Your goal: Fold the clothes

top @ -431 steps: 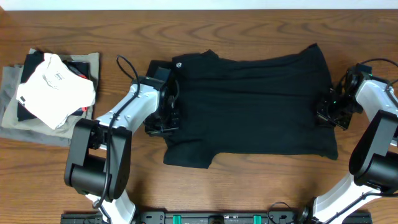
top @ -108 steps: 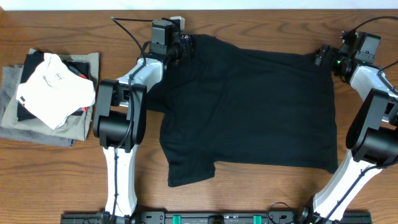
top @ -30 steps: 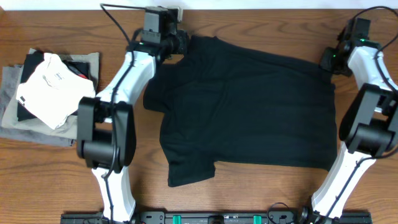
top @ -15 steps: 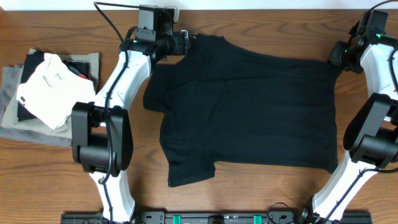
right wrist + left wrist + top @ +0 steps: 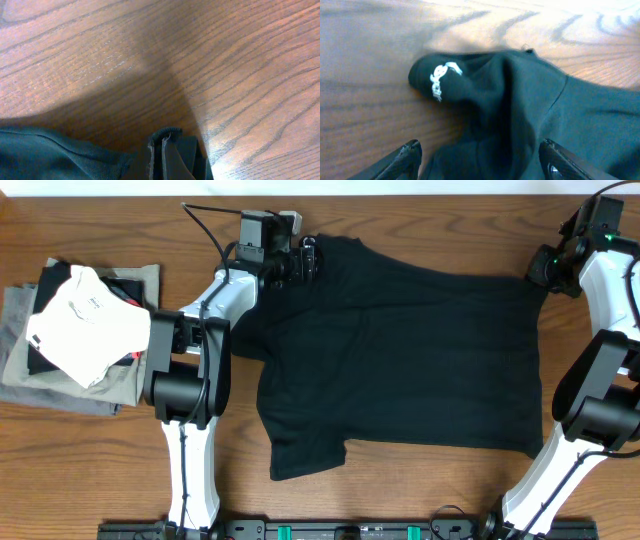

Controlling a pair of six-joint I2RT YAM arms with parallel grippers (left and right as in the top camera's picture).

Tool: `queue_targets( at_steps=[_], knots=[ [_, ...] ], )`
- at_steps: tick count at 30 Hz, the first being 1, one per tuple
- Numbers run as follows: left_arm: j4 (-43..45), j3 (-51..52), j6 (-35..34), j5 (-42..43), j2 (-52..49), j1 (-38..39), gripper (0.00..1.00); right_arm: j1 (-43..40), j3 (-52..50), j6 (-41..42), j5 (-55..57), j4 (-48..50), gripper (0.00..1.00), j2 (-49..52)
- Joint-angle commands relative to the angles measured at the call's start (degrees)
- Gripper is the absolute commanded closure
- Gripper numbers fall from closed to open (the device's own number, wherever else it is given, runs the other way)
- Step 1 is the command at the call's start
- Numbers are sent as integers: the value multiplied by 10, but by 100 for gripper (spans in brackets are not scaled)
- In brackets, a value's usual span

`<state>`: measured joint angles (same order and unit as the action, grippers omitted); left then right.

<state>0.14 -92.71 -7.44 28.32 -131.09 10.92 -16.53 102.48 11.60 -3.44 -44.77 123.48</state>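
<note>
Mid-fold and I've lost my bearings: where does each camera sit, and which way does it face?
Overhead: above the table, looking straight down; both arms, the black T-shirt spread out, a folded pile beside it.
Left wrist: on the left gripper, looking low across the wood at the collar label; its open fingertips frame the bottom corners.
Right wrist: on the right gripper, looking down at wood; its shut jaws pinch a shirt edge.
Shared: all show the T-shirt.

The pale mark (image 5: 439,80) on the T-shirt (image 5: 545,110) collar is unreadable.

Bare wood (image 5: 430,490) front of T-shirt (image 5: 400,350); pile (image 5: 80,330) L
</note>
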Motion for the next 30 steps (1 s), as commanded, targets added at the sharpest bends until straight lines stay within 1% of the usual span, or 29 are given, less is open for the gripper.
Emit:
queue_targets(
  at_steps=[1, 6, 10, 14, 17, 19, 22, 24, 25, 27, 28, 30],
  knots=[
    [16, -10, 4, 13, -7, -1, 23, 1, 9, 8, -5, 0, 99, -10],
    [42, -10, 4, 13, -8, -1, 23, 1, 9, 8, -5, -1, 99, -10],
    [44, -10, 4, 13, -9, -1, 24, 1, 9, 8, -5, -3, 99, -10],
    [47, -10, 4, 34, -14, -1, 24, 1, 9, 8, -16, -3, 99, -10],
    [47, -10, 15, 37, -16, 1, 28, 1, 9, 8, -20, -3, 99, -10],
    [49, -10, 15, 37, -16, 2, 34, 1, 9, 8, -20, -3, 99, -10],
    [49, -10, 19, 38, -16, 3, 47, 2, 9, 8, -20, -3, 99, -10],
    [49, -10, 26, 43, -16, 5, 65, 4, 9, 8, -20, -4, 99, -10],
    [49, -10, 27, 43, -16, 5, 72, 5, 9, 8, -20, -5, 99, -10],
    [49, -10, 27, 43, -16, 6, 81, 6, 9, 8, -20, -5, 99, -10],
    [49, -10, 27, 43, -16, 6, 89, 7, 9, 8, -20, -5, 99, -10],
    [46, -10, 27, 43, -15, 6, 93, 8, 9, 8, -20, -5, 99, -10]
  ],
)
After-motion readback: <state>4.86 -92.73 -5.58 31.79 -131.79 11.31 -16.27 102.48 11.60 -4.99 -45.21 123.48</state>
